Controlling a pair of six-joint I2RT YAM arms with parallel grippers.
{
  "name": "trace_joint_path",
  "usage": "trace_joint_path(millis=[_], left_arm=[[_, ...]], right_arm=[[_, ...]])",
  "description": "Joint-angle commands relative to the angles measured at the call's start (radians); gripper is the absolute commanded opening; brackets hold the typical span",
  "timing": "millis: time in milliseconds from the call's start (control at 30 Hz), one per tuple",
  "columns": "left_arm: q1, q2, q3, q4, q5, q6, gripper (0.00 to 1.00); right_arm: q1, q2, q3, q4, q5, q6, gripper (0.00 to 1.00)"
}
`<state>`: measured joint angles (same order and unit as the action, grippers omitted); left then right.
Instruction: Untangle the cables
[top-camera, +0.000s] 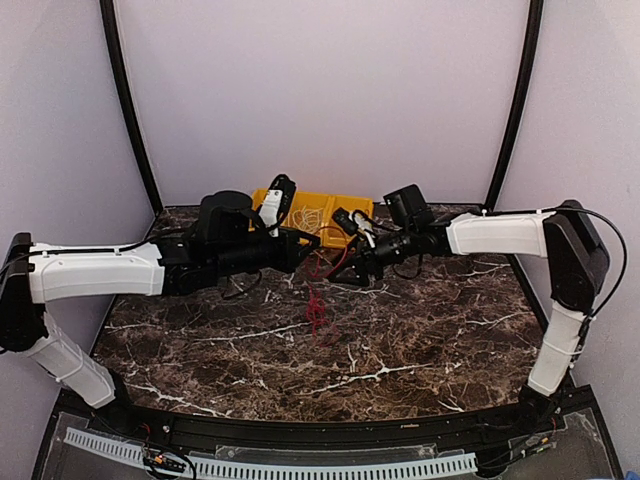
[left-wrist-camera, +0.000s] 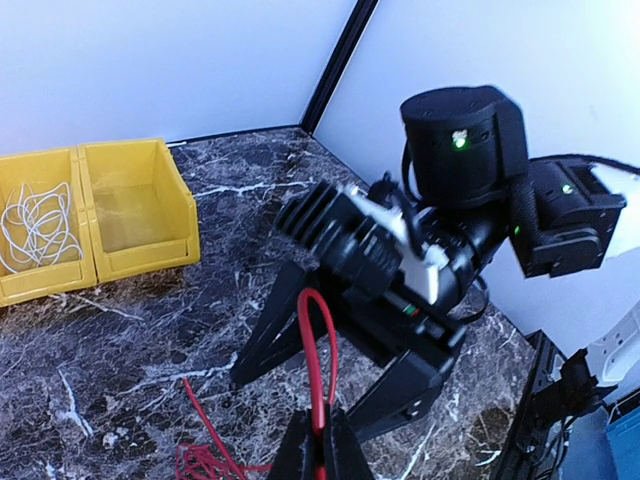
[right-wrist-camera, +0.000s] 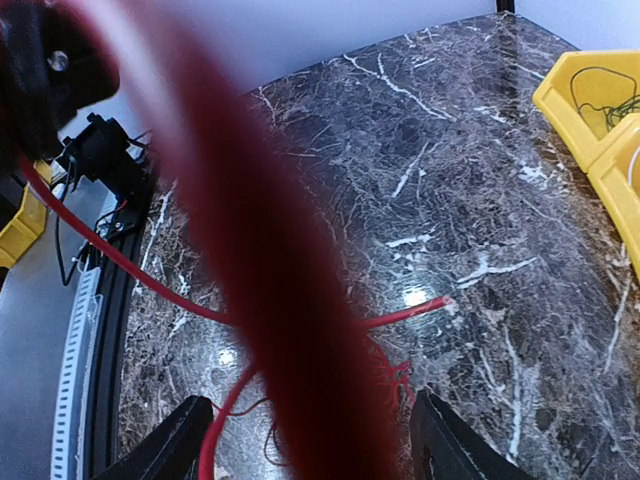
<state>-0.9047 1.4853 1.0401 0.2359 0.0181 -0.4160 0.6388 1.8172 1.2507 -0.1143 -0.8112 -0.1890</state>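
The left gripper (left-wrist-camera: 320, 450) pinches a loop of the red cable (top-camera: 318, 305), whose tail drops in a loose heap near the middle of the table (top-camera: 450, 350). The right gripper (right-wrist-camera: 316, 435), at its 3 o'clock, stands wide around the strand without clamping it. The white cable (left-wrist-camera: 35, 225) already lies in the yellow bin (left-wrist-camera: 140, 255) at 12 o'clock — sorting looks well along, with red left to place.

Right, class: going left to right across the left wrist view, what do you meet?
First a yellow plastic bin holding coiled white cable, second yellow plastic bin, thin red cable loop, round black motor housing with green light, white arm link.
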Motion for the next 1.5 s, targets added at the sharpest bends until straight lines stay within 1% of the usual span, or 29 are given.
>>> trace_joint_path(millis=[0, 100, 200, 333, 367, 433, 500, 600, 700, 800, 900, 967, 1100, 1200, 1300, 1467], left_arm=[[-0.006, -0.108, -0.02, 0.078, 0.035, -0.055, 0.0], [-0.005, -0.143, -0.037, 0.14, 0.06, -0.084, 0.0], [-0.006, -0.164, -0.03, 0.193, 0.086, -0.106, 0.0], [-0.006, -0.139, 0.028, 0.167, 0.06, -0.097, 0.0], [-0.006, -0.132, 0.038, 0.156, 0.035, -0.087, 0.0], [-0.005, -0.105, 0.071, 0.105, -0.016, -0.073, 0.0], [-0.006, -0.077, 0.086, 0.1, -0.061, -0.057, 0.0], [-0.005, -0.047, 0.105, 0.095, -0.131, -0.053, 0.0], [-0.003, 0.022, 0.154, 0.056, -0.21, -0.04, 0.0], [-0.001, 0.085, 0.202, 0.074, -0.235, -0.02, 0.0], [0.002, 0.166, 0.245, 0.103, -0.241, -0.002, 0.0], [0.003, 0.218, 0.311, 0.094, -0.237, 0.016, 0.0], [0.004, 0.316, 0.413, 0.048, -0.263, 0.05, 0.0], [0.009, 0.393, 0.463, 0.048, -0.318, 0.097, 0.0], [0.012, 0.455, 0.532, 0.052, -0.371, 0.149, 0.0], [0.02, 0.565, 0.624, 0.093, -0.45, 0.18, 0.0]], right_arm=[[0.022, 0.019, 0.008, 0.039, -0.036, 0.042, 0.68], [0.022, 0.017, -0.034, 0.04, 0.032, 0.028, 0.67], [0.019, 0.018, -0.068, 0.014, 0.041, 0.004, 0.67], [-0.006, -0.053, -0.106, -0.043, 0.043, -0.058, 0.67], [-0.021, -0.079, -0.121, -0.054, 0.043, -0.072, 0.67], [-0.068, -0.144, -0.151, -0.079, 0.04, -0.094, 0.67], [-0.114, -0.216, -0.187, -0.108, 0.051, -0.125, 0.67], [-0.178, -0.333, -0.267, -0.13, 0.131, -0.155, 0.67], [-0.232, -0.463, -0.358, -0.143, 0.189, -0.187, 0.68], [-0.266, -0.582, -0.419, -0.167, 0.189, -0.194, 0.71], [-0.281, -0.666, -0.432, -0.278, 0.185, -0.228, 0.72], [-0.288, -0.738, -0.471, -0.329, 0.188, -0.256, 0.72], [-0.331, -0.873, -0.589, -0.232, 0.175, -0.255, 0.72], [-0.35, -0.897, -0.583, -0.212, 0.205, -0.257, 0.72], [-0.37, -0.88, -0.583, -0.221, 0.213, -0.272, 0.72], [-0.375, -0.857, -0.579, -0.229, 0.209, -0.286, 0.72]])
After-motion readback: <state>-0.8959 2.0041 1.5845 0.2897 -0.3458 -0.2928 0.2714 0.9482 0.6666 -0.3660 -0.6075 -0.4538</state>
